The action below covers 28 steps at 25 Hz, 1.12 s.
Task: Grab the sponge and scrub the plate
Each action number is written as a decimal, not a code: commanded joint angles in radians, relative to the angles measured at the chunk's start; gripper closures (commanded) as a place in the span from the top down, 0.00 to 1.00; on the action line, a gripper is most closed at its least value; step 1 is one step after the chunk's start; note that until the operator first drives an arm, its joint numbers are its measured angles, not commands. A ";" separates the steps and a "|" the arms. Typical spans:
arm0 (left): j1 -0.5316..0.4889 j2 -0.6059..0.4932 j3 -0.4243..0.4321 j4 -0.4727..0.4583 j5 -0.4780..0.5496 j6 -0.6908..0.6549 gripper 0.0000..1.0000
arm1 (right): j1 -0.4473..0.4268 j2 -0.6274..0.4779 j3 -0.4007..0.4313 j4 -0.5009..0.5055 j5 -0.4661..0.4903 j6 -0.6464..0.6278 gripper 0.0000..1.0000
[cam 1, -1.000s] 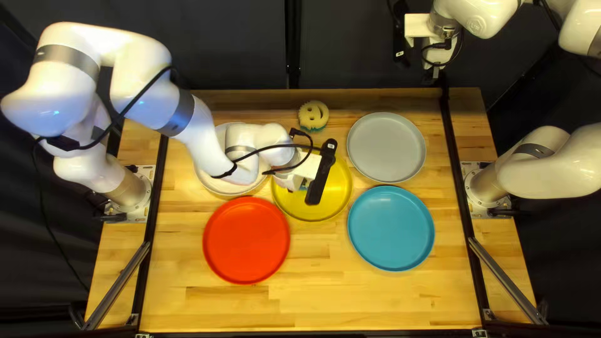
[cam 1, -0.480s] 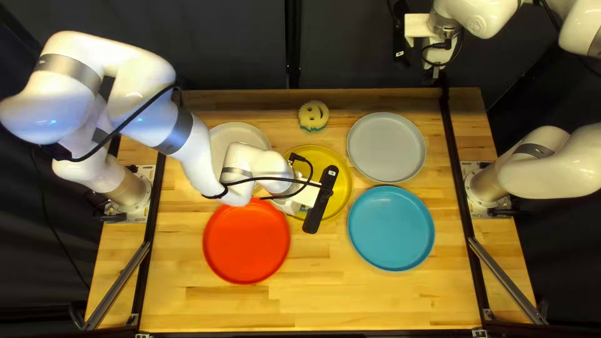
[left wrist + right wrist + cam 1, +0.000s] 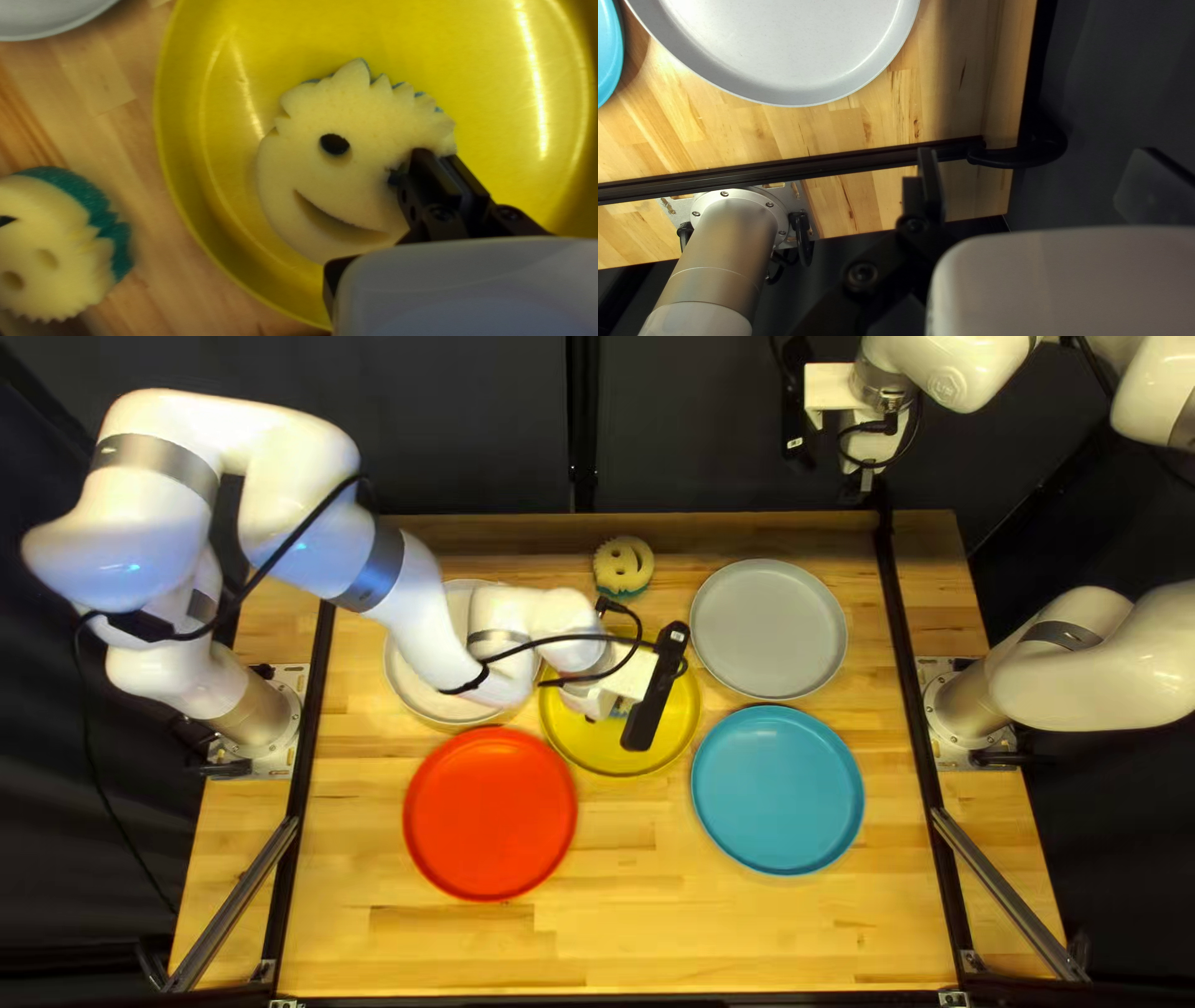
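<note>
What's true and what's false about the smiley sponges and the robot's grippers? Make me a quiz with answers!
1. The left gripper pinches a yellow smiley-face foam sponge. True.
2. That sponge is over bare wood. False: it is over the round yellow plastic plate.
3. A second smiley-face sponge lies on the wooden table. True.
4. The right gripper holds a sponge too. False: it is open and empty.

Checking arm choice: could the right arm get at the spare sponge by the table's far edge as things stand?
Probably yes. The right gripper hangs open above the far right corner; only the flat grey plate lies between it and the spare sponge. Reach is unproven.
</note>
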<state>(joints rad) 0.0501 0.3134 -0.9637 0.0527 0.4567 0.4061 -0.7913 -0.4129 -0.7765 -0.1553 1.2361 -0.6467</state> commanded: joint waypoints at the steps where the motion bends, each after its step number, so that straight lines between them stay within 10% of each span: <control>1: -0.018 -0.006 0.022 0.018 -0.006 -0.025 0.00 | 0.000 0.000 0.000 0.000 0.000 0.000 1.00; 14: -0.187 -0.075 0.119 0.146 -0.034 -0.268 0.00 | 0.000 0.000 0.000 0.000 0.000 0.000 1.00; 28: -0.100 0.037 -0.051 0.150 0.008 -0.170 0.00 | 0.000 0.000 0.000 0.000 0.000 0.000 1.00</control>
<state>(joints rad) -0.0666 0.3312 -0.9811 0.2030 0.4489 0.2168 -0.7913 -0.4129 -0.7765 -0.1553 1.2361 -0.6467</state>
